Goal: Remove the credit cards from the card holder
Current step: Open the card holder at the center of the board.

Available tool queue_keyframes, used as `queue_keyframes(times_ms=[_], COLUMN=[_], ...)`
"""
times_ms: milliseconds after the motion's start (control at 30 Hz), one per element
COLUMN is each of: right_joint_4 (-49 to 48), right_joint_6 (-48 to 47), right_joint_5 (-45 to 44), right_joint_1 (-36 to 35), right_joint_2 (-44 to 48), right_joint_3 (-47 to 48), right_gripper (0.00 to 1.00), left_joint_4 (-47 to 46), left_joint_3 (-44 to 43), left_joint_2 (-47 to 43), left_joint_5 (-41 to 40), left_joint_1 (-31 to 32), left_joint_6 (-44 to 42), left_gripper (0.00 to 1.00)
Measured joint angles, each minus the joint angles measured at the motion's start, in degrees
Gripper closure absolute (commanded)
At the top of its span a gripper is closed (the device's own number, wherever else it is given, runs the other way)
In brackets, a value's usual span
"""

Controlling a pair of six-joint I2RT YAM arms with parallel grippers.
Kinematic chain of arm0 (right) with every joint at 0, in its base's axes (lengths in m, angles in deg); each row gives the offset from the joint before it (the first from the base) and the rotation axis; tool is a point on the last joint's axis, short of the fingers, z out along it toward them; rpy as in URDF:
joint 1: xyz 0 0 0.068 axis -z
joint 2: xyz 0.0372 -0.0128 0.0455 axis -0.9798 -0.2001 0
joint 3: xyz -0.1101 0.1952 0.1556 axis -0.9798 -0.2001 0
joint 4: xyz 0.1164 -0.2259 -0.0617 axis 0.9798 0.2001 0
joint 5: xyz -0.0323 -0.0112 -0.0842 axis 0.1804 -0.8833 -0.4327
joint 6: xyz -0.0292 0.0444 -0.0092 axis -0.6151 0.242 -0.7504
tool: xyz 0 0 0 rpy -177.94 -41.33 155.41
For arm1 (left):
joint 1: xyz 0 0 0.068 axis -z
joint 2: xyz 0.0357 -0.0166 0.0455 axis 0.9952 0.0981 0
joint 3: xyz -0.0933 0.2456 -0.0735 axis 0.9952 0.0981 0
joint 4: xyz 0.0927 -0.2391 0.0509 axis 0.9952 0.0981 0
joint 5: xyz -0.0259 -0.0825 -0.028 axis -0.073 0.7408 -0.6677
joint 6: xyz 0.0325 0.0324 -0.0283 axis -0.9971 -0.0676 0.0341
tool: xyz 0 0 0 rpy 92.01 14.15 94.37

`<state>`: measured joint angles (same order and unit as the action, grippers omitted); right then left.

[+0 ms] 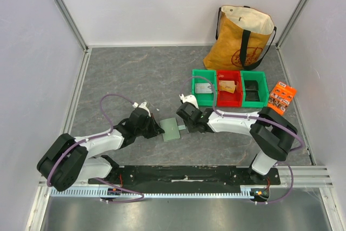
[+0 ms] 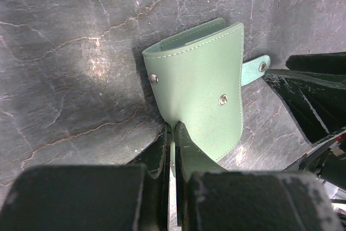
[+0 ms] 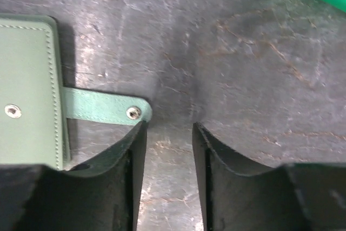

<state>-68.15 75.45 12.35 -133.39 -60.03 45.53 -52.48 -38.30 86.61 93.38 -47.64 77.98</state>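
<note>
1. Card holder. The pale-green card holder [image 2: 200, 79] is lying folded on the dark grey table [image 1: 130, 74], in the middle of the near part, between the two grippers. Its outer cover is facing up, with two small metal studs showing on it. In the left wrist view the cover is bowing slightly, and at the far edge two layers are standing a little apart. A narrow tab [image 3: 100, 109] with a stud at its tip is sticking out of the edge that faces the right arm and is lying flat on the table.

2. Left gripper. The left gripper [image 2: 173, 133] is reaching in low from the left side. Its fingers are pressing together on the left edge of the card holder, with the thin edge pinched between them.

3. Right gripper. The right gripper [image 3: 168, 131] is sitting low over the table on the tab side. Its fingers are standing apart with bare table between them. The tip of one finger is just beside the stud end of the tab; contact cannot be confirmed.

4. Surroundings. Behind the right arm, a green bin [image 1: 204, 87], a red bin [image 1: 229, 89] and a second green bin [image 1: 254, 88] are standing in a row. A yellow tote bag [image 1: 243, 39] is leaning in the far corner, and an orange packet [image 1: 282, 97] is lying just right of the bins.
</note>
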Motion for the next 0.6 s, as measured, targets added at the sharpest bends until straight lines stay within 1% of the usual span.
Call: queue_keyframes(times_ms=[133, 233, 333, 600], right_joint_4=[0.87, -0.76, -4.00, -10.95], right_joint_6=[0.26, 0.22, 0.24, 1.53], right_joint_5=[0.42, 2.08, 4.02, 11.08], right_joint_1=[0.17, 0.02, 0.02, -0.02], right_joint_2=[3.74, 8.96, 12.04, 9.11], right_joint_3=[-1.73, -1.75, -1.66, -1.53], right_gripper=[0.48, 0.51, 0.57, 0.71], left_joint_4=[0.61, 0.85, 1.46, 3.23], left_joint_3=[-0.37, -0.55, -0.92, -2.73], left_joint_2=[0.04, 0.04, 0.07, 1.33], left_joint_5=[0.00, 0.00, -0.04, 0.04], left_joint_1=[0.00, 0.00, 0.02, 0.04], left_joint_6=[-0.46, -0.83, -1.51, -3.02], left_gripper=[0.98, 0.98, 0.98, 0.98])
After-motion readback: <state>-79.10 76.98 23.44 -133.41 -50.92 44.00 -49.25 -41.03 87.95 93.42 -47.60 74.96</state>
